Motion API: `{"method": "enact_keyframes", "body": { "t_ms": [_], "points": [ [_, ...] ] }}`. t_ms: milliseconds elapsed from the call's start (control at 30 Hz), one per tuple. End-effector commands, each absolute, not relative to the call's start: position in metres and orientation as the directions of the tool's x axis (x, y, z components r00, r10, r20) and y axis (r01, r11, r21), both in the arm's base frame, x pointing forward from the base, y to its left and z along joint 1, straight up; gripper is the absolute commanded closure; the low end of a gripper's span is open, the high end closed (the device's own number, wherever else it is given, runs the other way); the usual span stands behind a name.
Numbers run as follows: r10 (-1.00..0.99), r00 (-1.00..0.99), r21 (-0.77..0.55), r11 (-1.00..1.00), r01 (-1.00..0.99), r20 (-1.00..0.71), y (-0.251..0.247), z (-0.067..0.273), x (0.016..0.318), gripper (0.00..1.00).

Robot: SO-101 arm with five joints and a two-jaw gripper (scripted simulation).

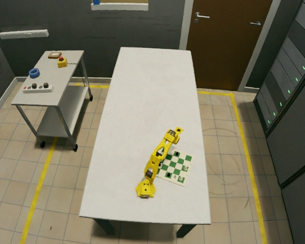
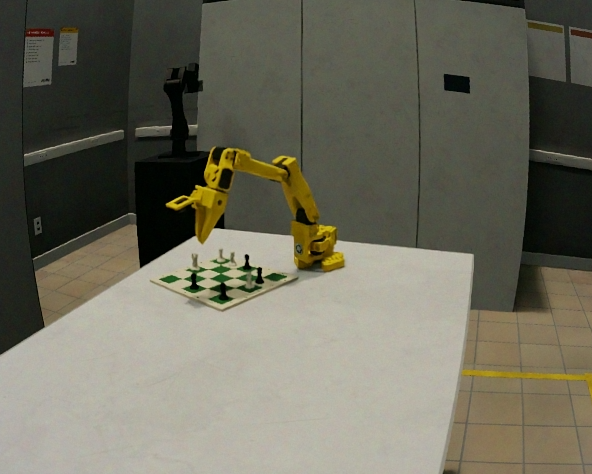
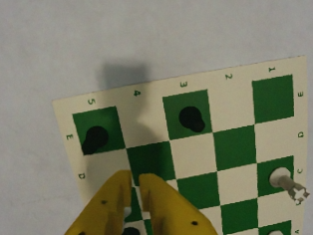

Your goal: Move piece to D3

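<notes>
The small green and cream chessboard (image 1: 188, 158) (image 2: 169, 279) (image 3: 271, 97) lies on the white table. A black pawn (image 3: 95, 139) (image 2: 223, 290) stands upright on E5, the corner square. D3 (image 3: 193, 154) is a bare cream square. Another black piece (image 3: 191, 119) stands on E3. A white piece (image 3: 281, 179) stands on C1. My yellow gripper (image 3: 136, 176) (image 2: 203, 238) is nearly shut and holds nothing. It points down and hangs above the board, over the C4 and D4 area, a little to the right of the E5 pawn and nearer to me in the wrist view.
Several more black and white pieces (image 2: 245, 261) stand on the rows nearer the arm's base (image 2: 314, 250). The jaws hide some of them in the wrist view. The board lies near the table's edge (image 1: 200, 168).
</notes>
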State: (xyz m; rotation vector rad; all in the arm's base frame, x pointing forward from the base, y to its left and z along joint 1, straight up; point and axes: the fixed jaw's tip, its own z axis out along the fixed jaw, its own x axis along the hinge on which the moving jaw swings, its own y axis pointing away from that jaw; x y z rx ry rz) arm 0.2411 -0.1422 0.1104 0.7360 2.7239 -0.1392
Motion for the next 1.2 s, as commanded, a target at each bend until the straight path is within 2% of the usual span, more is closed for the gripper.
{"method": "enact_keyframes", "body": {
  "t_ms": [0, 1167],
  "points": [
    [0.475, -0.825, -0.008, 0.865, 0.501, -0.307, -0.14, 0.108, 0.243, 1.0],
    [0.468, -0.835, -0.008, 0.871, 0.491, -0.289, -0.136, 0.099, 0.242, 1.0]
  ]
}}
